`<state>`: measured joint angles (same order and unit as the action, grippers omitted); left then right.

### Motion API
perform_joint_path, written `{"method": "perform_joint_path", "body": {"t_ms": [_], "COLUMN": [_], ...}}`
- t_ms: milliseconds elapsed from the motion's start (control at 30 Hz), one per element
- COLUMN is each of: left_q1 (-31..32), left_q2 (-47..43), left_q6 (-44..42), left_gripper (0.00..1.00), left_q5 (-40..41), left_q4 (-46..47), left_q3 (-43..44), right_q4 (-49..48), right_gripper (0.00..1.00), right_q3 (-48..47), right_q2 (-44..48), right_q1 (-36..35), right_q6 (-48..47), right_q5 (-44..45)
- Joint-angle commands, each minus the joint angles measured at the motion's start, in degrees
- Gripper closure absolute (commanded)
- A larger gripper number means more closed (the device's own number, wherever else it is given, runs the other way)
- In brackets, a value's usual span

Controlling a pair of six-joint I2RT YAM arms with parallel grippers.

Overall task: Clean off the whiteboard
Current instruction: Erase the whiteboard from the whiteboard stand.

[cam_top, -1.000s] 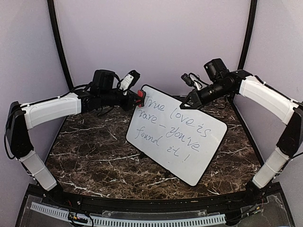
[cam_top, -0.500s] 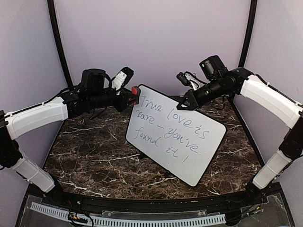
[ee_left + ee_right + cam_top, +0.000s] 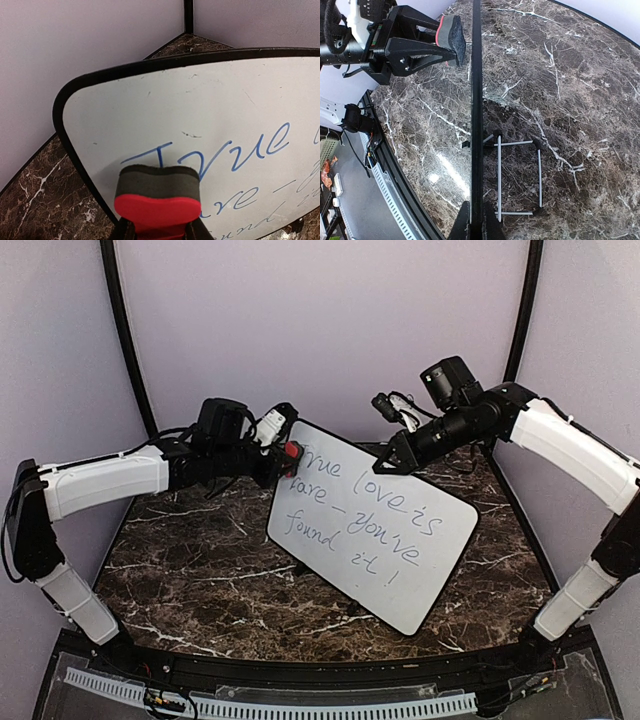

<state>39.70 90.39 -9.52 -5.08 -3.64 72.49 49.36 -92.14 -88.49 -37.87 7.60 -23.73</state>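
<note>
your whiteboard (image 3: 375, 525) stands propped and tilted back on a wire stand (image 3: 520, 175), on the marble table (image 3: 200, 560) a little toward 2 o'clock of its middle. its written face points toward the arm bases, and the blue handwriting (image 3: 365, 515) covers it from the top corner down.

your left gripper (image 3: 283, 452) sits at the board's 10 o'clock corner in the top view. its fingers are pinched on a red eraser (image 3: 157, 197), with the dark felt side facing the board. in the left wrist view the felt sits right over the foot of the first capital letter. the right wrist view puts the pad just beside the board's face, but you can't tell from these views whether it presses on it.

your right gripper (image 3: 476, 227) comes in at the board's 12 o'clock side. its fingers are pressed together on the thin black rim of the top edge, one on each face.
</note>
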Motion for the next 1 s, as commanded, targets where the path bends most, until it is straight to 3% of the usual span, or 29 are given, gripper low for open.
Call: {"method": "perform_joint_path", "body": {"t_ms": [0, 167, 600, 967], "left_q1": [-0.5, -0.8, -0.7, 1.7], "left_q2": [0.4, 0.9, 5.0, 7.5], "left_q6": [-1.3, -1.1, 4.4, 6.2], "left_gripper": [0.80, 0.80, 0.83, 0.84], "left_q5": [-0.4, -1.6, 2.1, 4.0], "left_q4": [-0.6, -0.3, -10.6, -14.7], "left_q3": [3.0, 4.0, 12.8, 14.3], "right_q4": [0.1, 0.2, 1.3, 1.1], "right_gripper": [1.00, 1.00, 1.00, 1.00], "right_q3": [-1.6, -1.5, -3.2, -3.6], "right_q2": [1.7, 1.1, 1.0, 1.0], "right_q1": [-0.8, -1.0, -1.6, -1.9], "right_q6": [-0.9, -0.6, -0.6, -0.8], "right_q5": [-1.6, -1.8, 2.4, 3.8]}}
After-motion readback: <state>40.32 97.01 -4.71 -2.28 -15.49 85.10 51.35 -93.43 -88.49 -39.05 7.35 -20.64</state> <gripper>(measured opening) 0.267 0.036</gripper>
